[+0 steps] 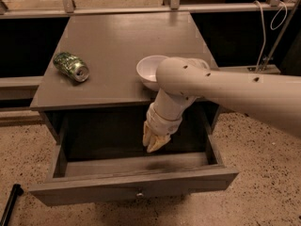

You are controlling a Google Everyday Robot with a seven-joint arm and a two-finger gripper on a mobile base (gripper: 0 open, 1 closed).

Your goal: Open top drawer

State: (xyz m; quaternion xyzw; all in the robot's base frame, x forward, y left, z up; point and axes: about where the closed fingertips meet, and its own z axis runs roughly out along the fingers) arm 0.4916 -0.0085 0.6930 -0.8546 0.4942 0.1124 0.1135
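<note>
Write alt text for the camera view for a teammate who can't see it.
The top drawer of a grey cabinet stands pulled well out, with the robot's pincer hanging above its inside. On the cabinet's top sit a white bowl and a green can lying on its side.

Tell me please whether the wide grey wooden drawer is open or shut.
Open: the wide grey wooden drawer juts out, interior exposed; the gripper hangs over it.

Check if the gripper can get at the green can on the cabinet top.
Probably yes, not straight across. The gripper hangs over the open top drawer, seemingly lower than the cabinet top, so it must rise past that edge first. The can lies at left, apart from the bowl.
</note>
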